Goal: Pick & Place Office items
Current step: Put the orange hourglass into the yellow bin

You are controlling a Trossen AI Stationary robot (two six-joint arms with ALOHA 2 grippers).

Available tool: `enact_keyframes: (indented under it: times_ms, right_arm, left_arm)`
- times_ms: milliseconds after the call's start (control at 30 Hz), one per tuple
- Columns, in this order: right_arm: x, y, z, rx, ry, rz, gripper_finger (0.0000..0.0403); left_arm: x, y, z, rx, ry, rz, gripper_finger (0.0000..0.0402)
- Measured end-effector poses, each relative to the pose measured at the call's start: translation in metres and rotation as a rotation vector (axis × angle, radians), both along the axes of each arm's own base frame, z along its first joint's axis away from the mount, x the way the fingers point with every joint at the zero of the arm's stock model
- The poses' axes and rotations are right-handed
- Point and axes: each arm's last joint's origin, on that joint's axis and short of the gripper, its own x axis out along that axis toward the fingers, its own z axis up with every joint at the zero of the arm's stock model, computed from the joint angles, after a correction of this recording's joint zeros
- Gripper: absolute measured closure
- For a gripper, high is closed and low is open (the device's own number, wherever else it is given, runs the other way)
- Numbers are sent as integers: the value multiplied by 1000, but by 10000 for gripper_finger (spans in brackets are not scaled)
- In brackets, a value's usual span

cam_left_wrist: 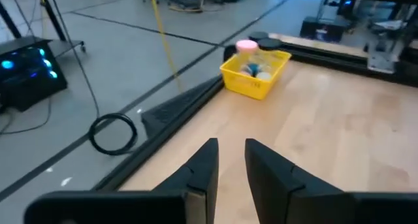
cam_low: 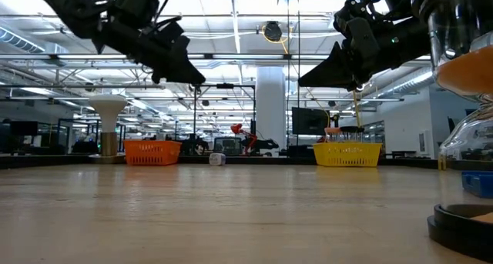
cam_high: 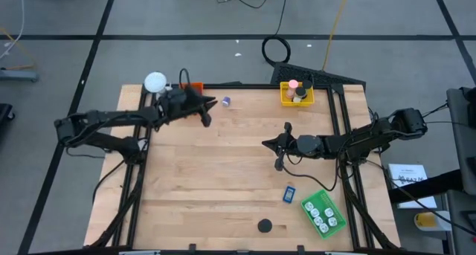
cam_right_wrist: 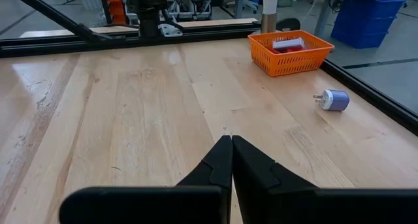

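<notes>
The room beyond is a wide hall with a grey floor crossed by dark lines, ceiling trusses and strip lights, a white pillar and far-off benches; cables and a black coil (cam_high: 277,48) lie on the floor past the table's far edge. The pale wooden table (cam_high: 238,173) sits in a black frame.

Both arms hang above the wood; the left arm reaches in over the far left corner, the right arm over the middle right. The green tray (cam_high: 323,213) lies near the front right edge with white-faced pieces in it; the yellow tray (cam_high: 296,94) stands at the far edge, a pink roll and a black disc showing in it; the orange tray (cam_right_wrist: 290,52) stands at the far left corner holding red and white pieces, beside the white ball-topped object (cam_high: 155,82).

The left gripper (cam_left_wrist: 230,160) has its fingers a small gap apart with nothing between them; the right gripper (cam_right_wrist: 231,157) has its fingers pressed together, empty.

Loose items — a purple-and-white plug-in charger on the wood just beside the left gripper, untouched; a blue rectangle (cam_high: 288,194) and a black disc (cam_high: 265,226) near the front, well apart from both grippers.
</notes>
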Motion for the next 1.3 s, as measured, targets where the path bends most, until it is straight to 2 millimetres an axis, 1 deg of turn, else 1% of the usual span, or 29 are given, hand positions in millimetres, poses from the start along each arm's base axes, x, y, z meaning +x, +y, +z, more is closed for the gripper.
enact_keyframes:
  times_ms: [100, 200, 300, 500, 633, 867, 1167, 1300]
  right_arm:
    - [0, 0, 0, 0, 0, 0, 399]
    - [0, 0, 0, 0, 0, 0, 399]
    - [0, 0, 0, 0, 0, 0, 399]
    - [0, 0, 0, 0, 0, 0, 399]
    - [0, 0, 0, 0, 0, 0, 399]
    - [0, 0, 0, 0, 0, 0, 399]
    - [0, 0, 1, 1, -8, 0, 399]
    - [1, 0, 5, 24, -56, -3, 399]
  left_arm:
    - [0, -10, -10, -13, 8, -35, 325]
    - [-1, -23, -26, -27, 27, -80, 325]
    - [-1, -37, -39, -4, -10, -134, 325]
    - [-11, -64, -48, 61, -190, -233, 325]
    - [-14, -76, -52, 60, -220, -288, 325]
    - [-13, -84, -54, 50, -206, -325, 325]
    - [-13, -84, -53, 49, -210, -327, 325]
    - [-13, -84, -53, 50, -212, -327, 325]
